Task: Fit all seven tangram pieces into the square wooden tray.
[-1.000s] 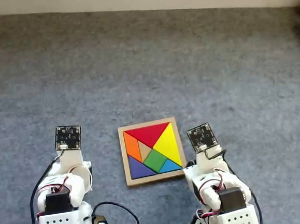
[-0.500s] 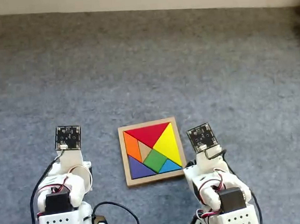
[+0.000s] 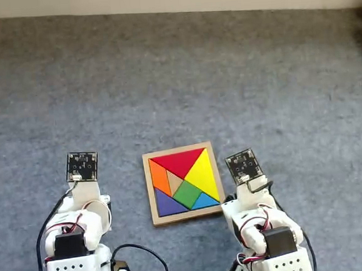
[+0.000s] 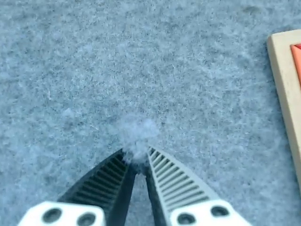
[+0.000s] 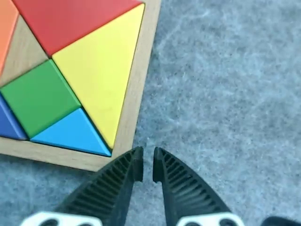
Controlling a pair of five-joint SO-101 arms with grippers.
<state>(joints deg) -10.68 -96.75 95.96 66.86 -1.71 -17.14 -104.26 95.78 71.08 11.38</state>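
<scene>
The square wooden tray (image 3: 149, 189) lies on the grey carpet between the two arms. Inside it sit a red triangle (image 3: 180, 162), a yellow triangle (image 3: 204, 174), an orange piece (image 3: 158, 176), a tan triangle (image 3: 174, 180), a green square (image 3: 187, 194), a purple triangle (image 3: 166, 204) and a light blue triangle (image 3: 205, 201). My left gripper (image 4: 139, 162) is shut over bare carpet, left of the tray's edge (image 4: 286, 89). My right gripper (image 5: 146, 163) is almost shut, holding nothing, just off the tray's corner (image 5: 124, 136) beside the yellow triangle (image 5: 101, 80) and blue triangle (image 5: 70, 134).
Grey carpet (image 3: 176, 79) stretches open beyond the tray up to a pale wall strip at the far edge. Both arm bases stand at the near edge, left (image 3: 71, 257) and right (image 3: 268, 245).
</scene>
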